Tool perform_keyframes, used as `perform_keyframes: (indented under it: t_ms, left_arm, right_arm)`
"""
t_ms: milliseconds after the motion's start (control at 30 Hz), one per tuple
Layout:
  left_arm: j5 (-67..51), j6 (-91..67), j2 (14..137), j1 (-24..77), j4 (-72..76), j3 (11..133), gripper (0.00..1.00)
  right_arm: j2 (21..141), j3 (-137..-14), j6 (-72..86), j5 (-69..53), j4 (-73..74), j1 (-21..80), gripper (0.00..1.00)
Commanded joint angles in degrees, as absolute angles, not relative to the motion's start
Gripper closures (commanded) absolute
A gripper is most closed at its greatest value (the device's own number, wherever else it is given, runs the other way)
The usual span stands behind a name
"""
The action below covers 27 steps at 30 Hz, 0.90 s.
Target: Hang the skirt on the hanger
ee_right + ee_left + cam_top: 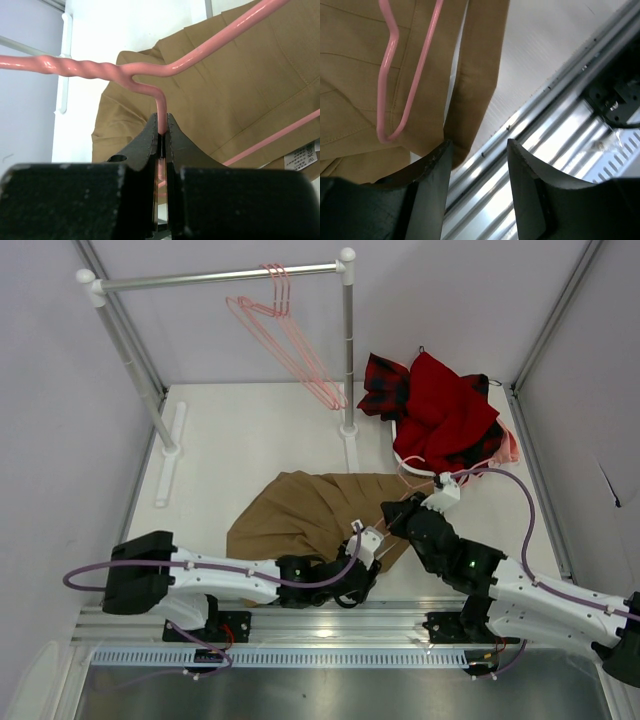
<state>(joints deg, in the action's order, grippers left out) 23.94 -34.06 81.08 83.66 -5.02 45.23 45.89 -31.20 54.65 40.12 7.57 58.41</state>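
- Well, the left claw (pixel 479 144) lies low by the table's near edge, its fingers partly open and gripping nothing. A folded edge of cloth sits right by one finger.
- The skirt (pixel 300 510) is a camel-brown heap, crumpled flat on the white table (pixel 250 430) in front of both arms, with stitched seams showing.
- The hanger (pixel 80 67), thin pink wire with a twisted neck, is held up above the skirt's right end.
- The right claw (pixel 163 117) is pinched tight on that wire just below the twist.
- Red clothes (pixel 445 415) are piled at the far right.
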Motion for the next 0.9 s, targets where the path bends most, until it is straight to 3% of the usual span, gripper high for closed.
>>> perform_keyframes:
  t_ms: [0,867]
  left_arm:
    - [29.9,-36.5,84.6,84.0,-2.8,49.3,0.48]
    - [40.0,-50.8,92.0,82.7,-6.1,46.8,0.57]
  right_arm:
    - [44.7,-33.3,53.0,44.2,4.0,58.5,1.0]
    - [43.8,-35.1,54.1,47.0,5.5,58.6,1.0]
